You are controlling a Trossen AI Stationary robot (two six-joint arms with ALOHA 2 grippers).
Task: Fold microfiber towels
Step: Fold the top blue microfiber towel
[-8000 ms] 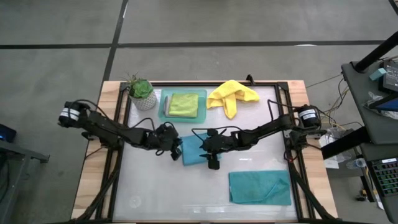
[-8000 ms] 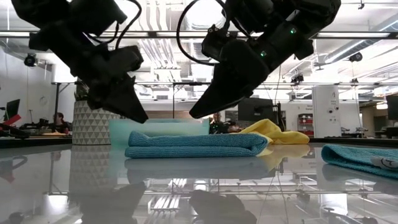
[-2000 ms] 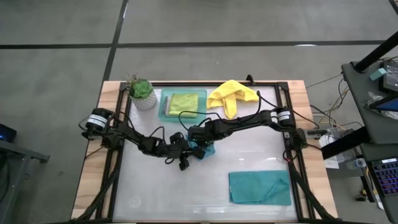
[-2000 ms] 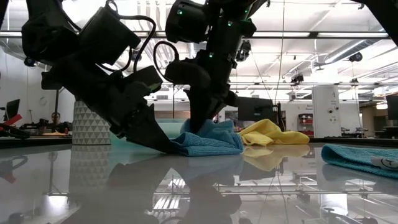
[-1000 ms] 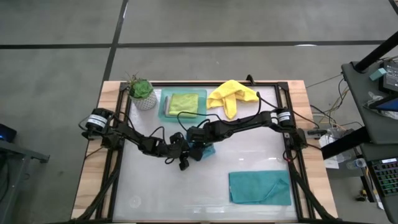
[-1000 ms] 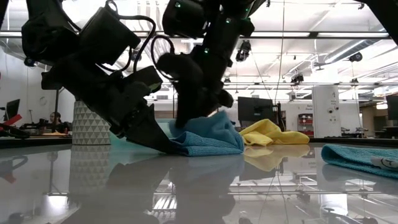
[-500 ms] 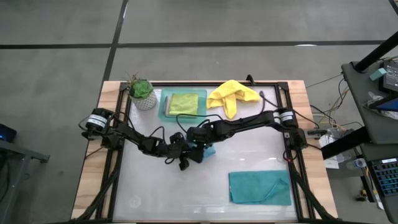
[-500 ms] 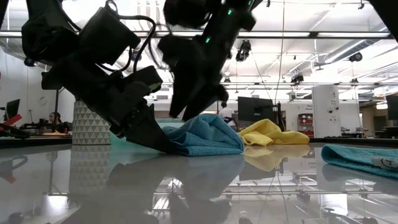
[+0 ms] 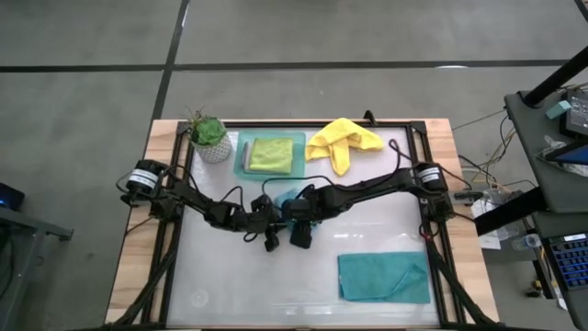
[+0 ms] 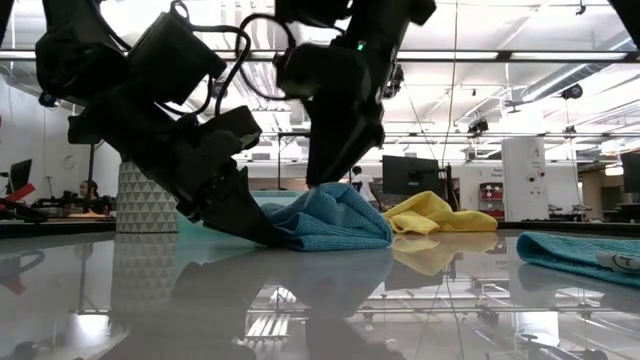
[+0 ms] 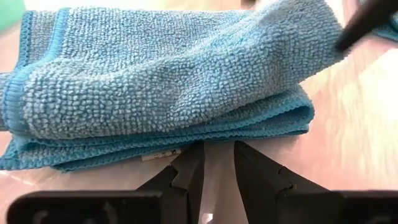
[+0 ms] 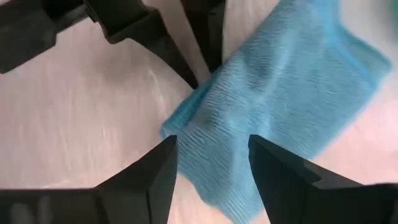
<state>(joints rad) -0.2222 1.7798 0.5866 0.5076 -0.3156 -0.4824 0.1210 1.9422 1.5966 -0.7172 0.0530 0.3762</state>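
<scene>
A folded teal microfiber towel (image 10: 335, 225), looped and nubbly with a stitched hem, lies bunched in soft layers on the glossy surface (image 9: 367, 234) near its middle, in front of the translucent mint tray (image 9: 296, 156). The left gripper (image 11: 217, 165) sits low against the towel's folded edge, its dark fingers (image 11: 186, 168) nearly together with only a narrow gap, touching the lowest layer but not clamped on it. The right gripper (image 12: 211, 155) hovers just above the same towel with its fingers spread apart, holding nothing. A lime green towel (image 9: 271, 154) lies flat inside the tray. A crumpled yellow towel (image 9: 343, 141) rests beside the tray, and a second teal towel (image 9: 383, 277) lies flat, well apart from it.
</scene>
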